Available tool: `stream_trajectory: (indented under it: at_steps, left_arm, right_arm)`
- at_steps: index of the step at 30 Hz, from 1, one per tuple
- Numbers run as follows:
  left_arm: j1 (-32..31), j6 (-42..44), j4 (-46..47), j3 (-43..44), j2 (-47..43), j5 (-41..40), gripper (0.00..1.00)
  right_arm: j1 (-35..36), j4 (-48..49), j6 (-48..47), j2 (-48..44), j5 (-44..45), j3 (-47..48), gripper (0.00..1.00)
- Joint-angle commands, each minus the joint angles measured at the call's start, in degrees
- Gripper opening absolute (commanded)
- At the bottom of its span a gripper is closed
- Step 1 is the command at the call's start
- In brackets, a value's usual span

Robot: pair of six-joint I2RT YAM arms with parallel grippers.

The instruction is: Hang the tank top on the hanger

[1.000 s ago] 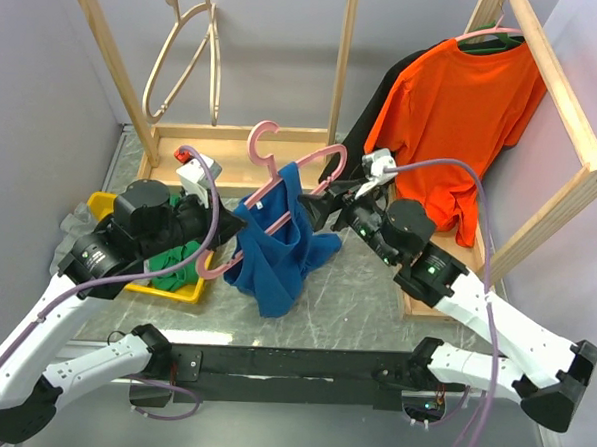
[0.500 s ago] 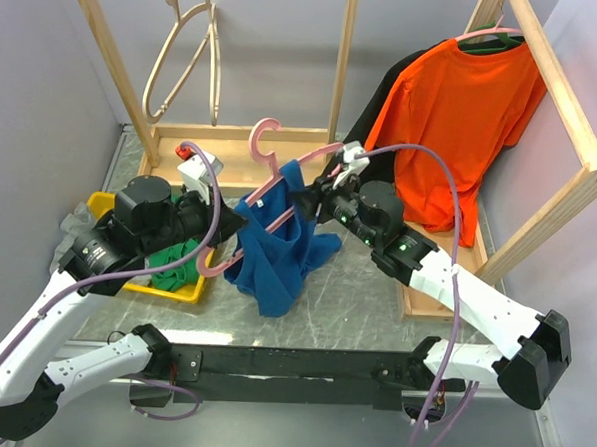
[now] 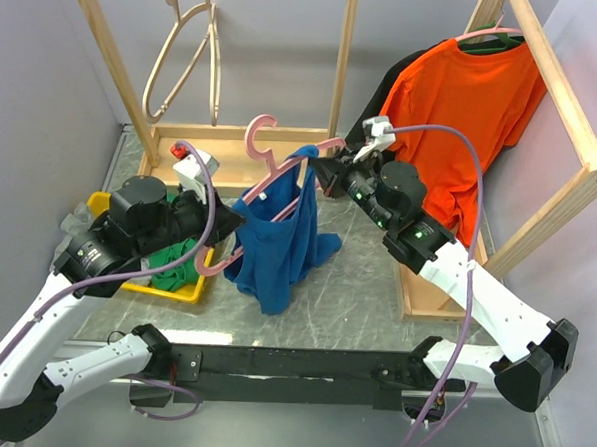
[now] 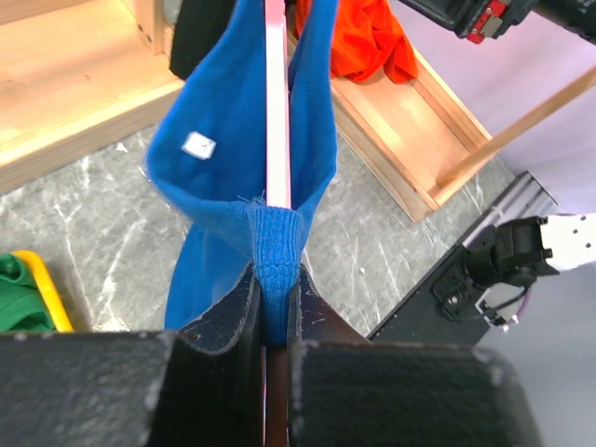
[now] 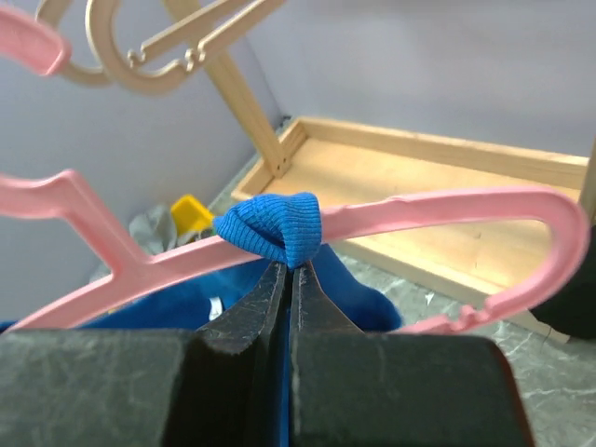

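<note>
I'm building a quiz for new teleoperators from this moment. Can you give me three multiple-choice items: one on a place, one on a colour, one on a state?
1. Where does the orange t-shirt hang?
A. In the bin
B. On the wooden rack at the right
C. On the left rack

2. What colour is the plastic bin holding the green garment?
A. Red
B. White
C. Yellow

3. How is the right end effector?
A. Shut on a strap of the royal-blue fabric tank top, draped over the thin pink plastic hanger
B. Wide open
C. Shut on the orange t-shirt

Answers: 1 B, it hangs from the right rack's rail. 2 C, its rim shows yellow. 3 A, the right wrist view shows the jaws closed on the blue strap.
</note>
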Motion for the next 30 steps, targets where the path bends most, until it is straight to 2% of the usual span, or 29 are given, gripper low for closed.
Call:
stream_trajectory:
  at_steps: [1, 7, 9, 10, 11, 14, 17, 24, 27, 30]
  left_arm:
    - [-0.08, -0.86, 4.81, 2.21, -1.77, -3.34, 0.01]
    - [-0.08, -2.00, 8.15, 4.05, -1.77, -7.48, 0.01]
    - [-0.08, -1.92, 8.77, 5.02, -0.90, -7.66, 0.01]
    - [-0.08, -1.83, 8.77, 6.42, -0.37, -7.48, 0.01]
    - [-0.08, -1.57, 8.08, 7.39, 0.16, -7.31, 0.01]
    - [-0.08, -0.42, 6.84, 12.13, 2.88, -8.09, 0.01]
    - [-0.08, 1.24, 5.00, 19.33, 7.52, -8.53, 0.01]
    - [-0.08, 5.11, 1.04, 37.25, 15.71, -11.70, 0.01]
    - [-0.08, 5.38, 1.91, 39.56, 17.39, -12.23, 0.01]
    - [-0.08, 5.47, 3.15, 38.34, 18.00, -13.19, 0.01]
  right_arm:
    - [-0.70, -0.56, 2.53, -1.10, 2.25, 1.90, 0.00]
    - [-0.79, -0.47, 3.14, -3.38, 0.67, -0.30, 0.01]
    - [-0.70, -0.04, 3.32, -3.82, 0.32, -1.00, 0.11]
    - [-0.79, -0.21, 3.06, -4.00, 0.32, -0.83, 0.20]
    - [-0.79, -0.64, 2.88, -3.92, 0.41, 0.22, 0.39]
    - [-0.70, -3.45, 1.74, -3.04, 0.15, 4.95, 0.64]
    - [-0.70, -5.03, 1.04, -3.47, 1.37, 8.74, 0.72]
    - [-0.70, -5.04, 1.47, -6.81, 4.63, 12.80, 0.79]
    - [-0.79, -4.43, 1.82, -8.92, 4.72, 12.27, 0.80]
    - [-0.70, -4.34, 2.00, -10.15, 4.89, 10.34, 0.80]
